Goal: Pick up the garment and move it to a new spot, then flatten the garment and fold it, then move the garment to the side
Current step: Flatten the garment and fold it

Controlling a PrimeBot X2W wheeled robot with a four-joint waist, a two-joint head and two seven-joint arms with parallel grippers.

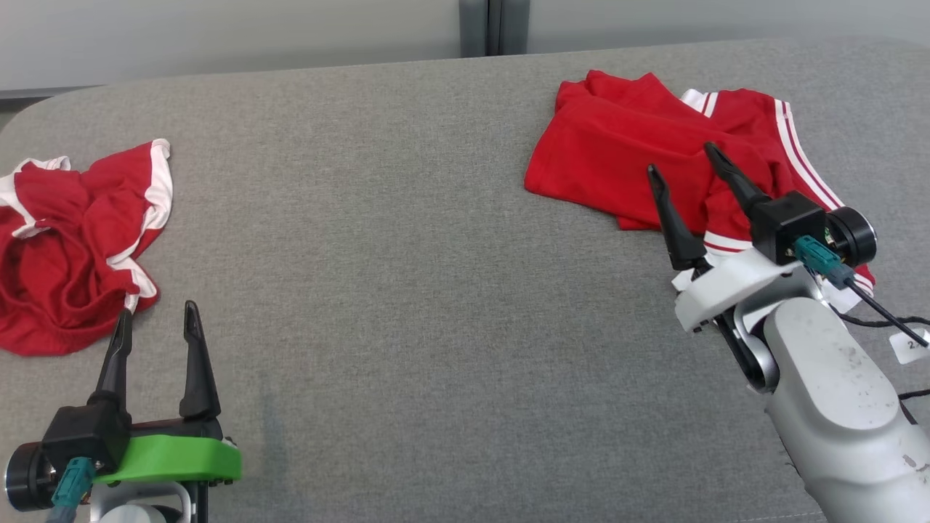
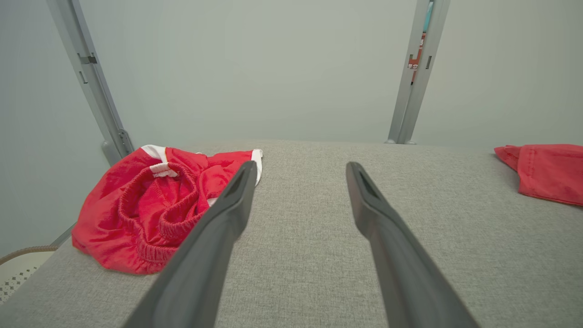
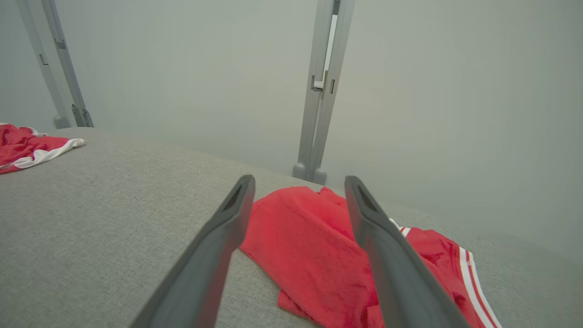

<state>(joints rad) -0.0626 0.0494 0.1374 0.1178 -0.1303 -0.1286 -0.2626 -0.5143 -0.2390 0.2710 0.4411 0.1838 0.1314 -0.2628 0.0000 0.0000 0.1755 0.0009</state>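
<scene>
Beside the garment (image 2: 114, 214), left wrist view catches a basket (image 2: 18, 273); left end effector (image 1: 158, 311) and right end effector (image 1: 682, 157) gape empty.

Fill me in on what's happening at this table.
A two-armed robot is working with red clothes on a grey table. Its right claw is open over the flatter red garment at the far right, gripping nothing. Its left claw, also open and empty, sits beside the crumpled red garment at the left edge.
</scene>
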